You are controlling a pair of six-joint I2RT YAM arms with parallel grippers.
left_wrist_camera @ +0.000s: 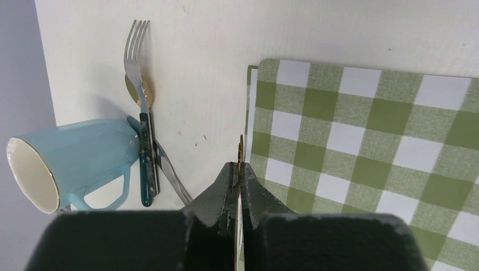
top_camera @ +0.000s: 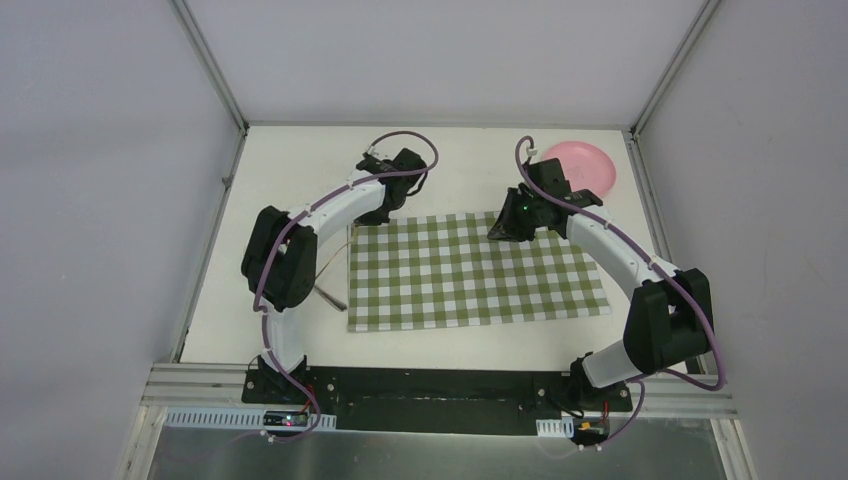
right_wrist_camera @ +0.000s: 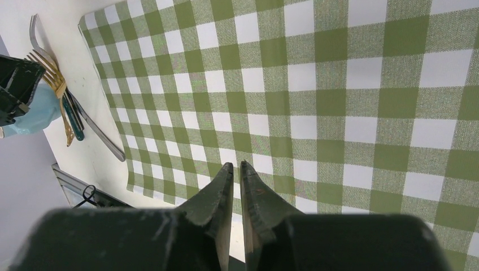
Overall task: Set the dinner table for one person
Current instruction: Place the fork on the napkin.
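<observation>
The left gripper (left_wrist_camera: 238,169) has its fingers pressed together on a gold fork, at the checked cloth's far corner on that side. The cloth spreads flat ahead of the fingers and to their right in the wrist view. Bare dinner table (left_wrist_camera: 197,68) lies just to their left. Further left on that white surface a fork (left_wrist_camera: 135,62) points away from the gripper, bunched with other cutlery. Touching this bundle is a blue mug (left_wrist_camera: 85,158) standing upright.

The right gripper (right_wrist_camera: 236,168) hangs over the cloth near the middle of its far edge, its fingers nearly together with only a narrow slit and nothing between them. Beyond it, toward the table's far corner, sits a pink plate (top_camera: 583,165), off the cloth
</observation>
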